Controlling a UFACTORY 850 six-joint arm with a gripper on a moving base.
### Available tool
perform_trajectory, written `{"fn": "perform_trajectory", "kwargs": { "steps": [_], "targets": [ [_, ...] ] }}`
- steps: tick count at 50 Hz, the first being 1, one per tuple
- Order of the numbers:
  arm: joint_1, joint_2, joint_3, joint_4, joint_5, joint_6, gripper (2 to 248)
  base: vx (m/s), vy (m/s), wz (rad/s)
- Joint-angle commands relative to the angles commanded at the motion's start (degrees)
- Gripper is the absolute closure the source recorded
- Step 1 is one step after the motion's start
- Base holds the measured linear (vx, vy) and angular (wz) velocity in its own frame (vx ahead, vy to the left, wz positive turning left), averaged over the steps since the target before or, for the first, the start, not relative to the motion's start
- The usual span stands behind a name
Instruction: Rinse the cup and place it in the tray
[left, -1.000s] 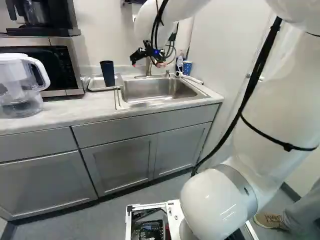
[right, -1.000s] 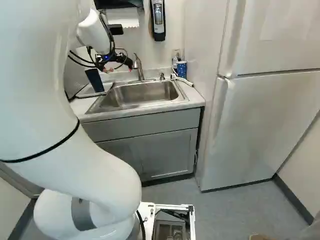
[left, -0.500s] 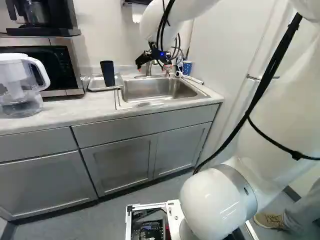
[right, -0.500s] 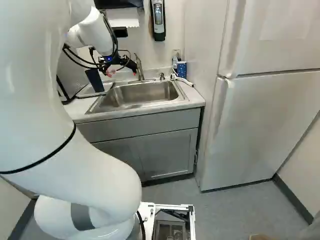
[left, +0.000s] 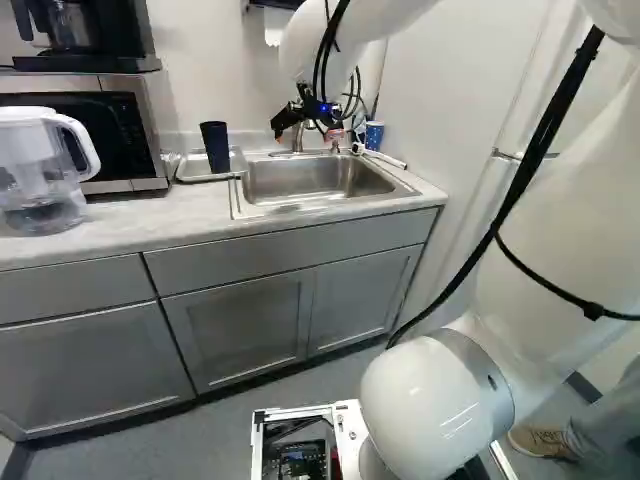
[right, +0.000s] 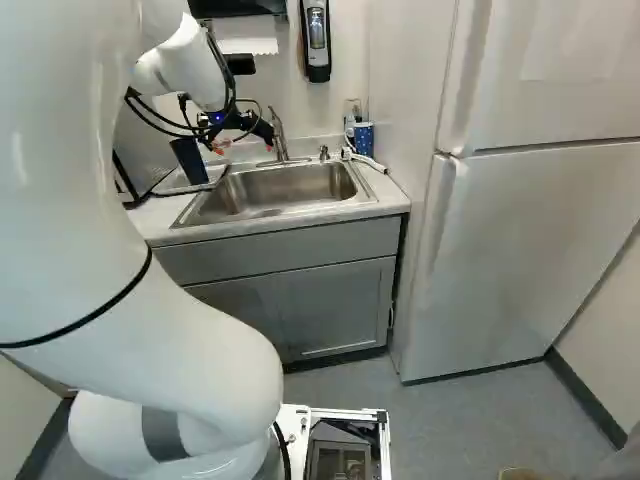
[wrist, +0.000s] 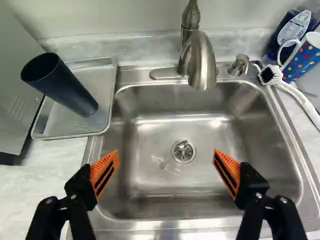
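End effector: over the sink, fingers spread wide, nothing between them. Clock centred on the drain, 12 at the tap. Dark cup stands mouth up in the tray, at 10 o'clock, on the bench just beside the sink. Presumed the task's cup; a spotted mug sits at 2 o'clock.

Handling (judged): tall, thin-walled, probably plastic; light if empty, fairly stiff, unlikely to shatter. Might flex near the mouth under a hard squeeze. Wet walls would be slippery. Tall on a narrow foot, so a sideways knock could tip it.

Hold: mid-body, one finger on each side, moderate squeeze. The walls widen upward, so the flare above the fingers should resist slipping down. Keep clear of the rim so the mouth stays free for water.

Not resolved: the cup's inner bottom is dark; cannot tell if it is wet, rinsed or holding liquid. Mug cut off by the wrist view's edge. Bottle partly behind it. Spoon at the drain is small; its exact seating is unclear.
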Motion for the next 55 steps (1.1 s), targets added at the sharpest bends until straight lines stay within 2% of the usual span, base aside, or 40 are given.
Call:
{"fn": "perform_trajectory", "kwargs": {
  "steps": [20, 55],
  "targets": [
    [0.0, 0.0, 0.0, 0.0, 0.0, 0.0, 3, -0.027, -0.001, 0.002],
    [0.0, 0.0, 0.0, 0.0, 0.0, 0.0, 3, -0.121, -0.002, 0.009]
  ]
}}
